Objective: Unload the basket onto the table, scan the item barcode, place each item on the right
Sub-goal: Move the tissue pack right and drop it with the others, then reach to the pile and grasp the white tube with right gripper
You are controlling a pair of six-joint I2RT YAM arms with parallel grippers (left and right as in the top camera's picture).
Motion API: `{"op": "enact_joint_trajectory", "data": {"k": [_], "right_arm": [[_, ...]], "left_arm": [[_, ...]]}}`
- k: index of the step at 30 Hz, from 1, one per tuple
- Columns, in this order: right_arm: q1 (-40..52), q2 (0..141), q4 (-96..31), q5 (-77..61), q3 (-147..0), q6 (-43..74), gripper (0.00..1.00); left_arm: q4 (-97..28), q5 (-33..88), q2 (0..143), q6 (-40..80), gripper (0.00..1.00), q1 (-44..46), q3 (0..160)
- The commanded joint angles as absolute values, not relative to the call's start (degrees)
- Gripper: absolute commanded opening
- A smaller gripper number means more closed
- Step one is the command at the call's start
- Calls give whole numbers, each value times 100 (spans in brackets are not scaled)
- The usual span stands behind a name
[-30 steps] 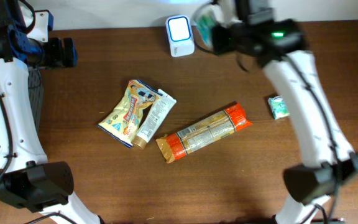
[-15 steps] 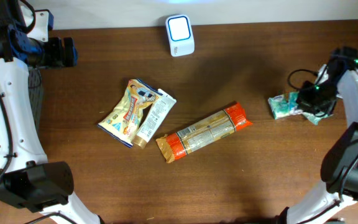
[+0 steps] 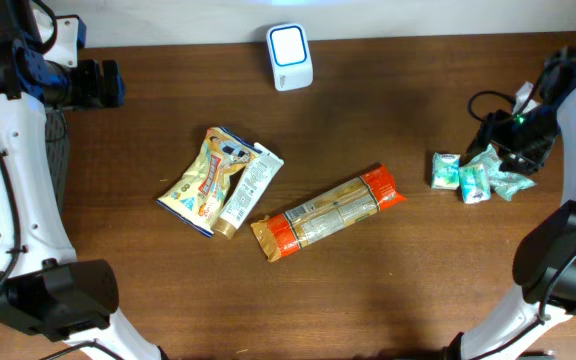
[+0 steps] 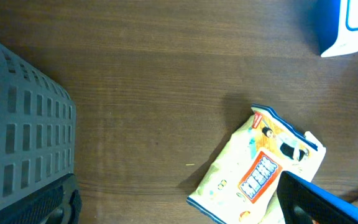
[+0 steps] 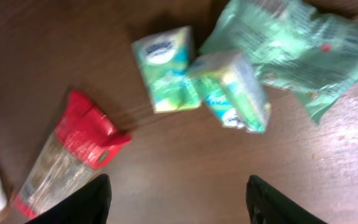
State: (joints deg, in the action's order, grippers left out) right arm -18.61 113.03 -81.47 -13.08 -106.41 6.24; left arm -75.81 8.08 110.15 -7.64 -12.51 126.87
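The white scanner (image 3: 290,55) with its blue-lit window stands at the back edge of the table. My right gripper (image 3: 516,143) hangs open over the right side, nothing between its fingers (image 5: 82,202). Just beyond it lie a small green pack (image 5: 165,76), a second green pack (image 5: 235,90) and a crumpled green bag (image 5: 297,43), all loose on the wood. My left gripper (image 3: 108,84) is open at the far left, empty, well away from every item. Its black finger (image 4: 316,199) shows in front of the yellow pouch (image 4: 260,168).
Mid-table lie a yellow snack pouch (image 3: 203,180), a white tube (image 3: 246,190) leaning on it, and a long clear package with orange ends (image 3: 328,212). A grey basket (image 4: 17,124) sits off the table's left side.
The right arm swung from the scanner to the right side with green items in its grip, then opened; they now lie beside the small green pack. The left arm stayed put.
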Motion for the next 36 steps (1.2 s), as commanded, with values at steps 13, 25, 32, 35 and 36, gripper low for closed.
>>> {"op": "enact_joint_trajectory", "data": {"k": [13, 25, 32, 35, 36], "right_arm": [[1098, 11524, -7719, -1378, -10787, 609, 77], [2324, 11581, -7148, -1400, -10628, 648, 78], [2421, 11891, -6805, -1874, -10610, 1256, 78], [2810, 12182, -6434, -2078, -10602, 1404, 79], [2961, 12245, -6237, -2073, -10600, 1549, 83]], "left_arm": [[-7577, 808, 10991, -711, 99, -1253, 12733], [-7577, 808, 10991, -714, 99, -1253, 12733], [-7575, 808, 10991, -714, 99, -1253, 12733], [-7575, 808, 10991, -714, 99, -1253, 12733], [-7575, 808, 10991, -714, 99, -1253, 12733]]}}
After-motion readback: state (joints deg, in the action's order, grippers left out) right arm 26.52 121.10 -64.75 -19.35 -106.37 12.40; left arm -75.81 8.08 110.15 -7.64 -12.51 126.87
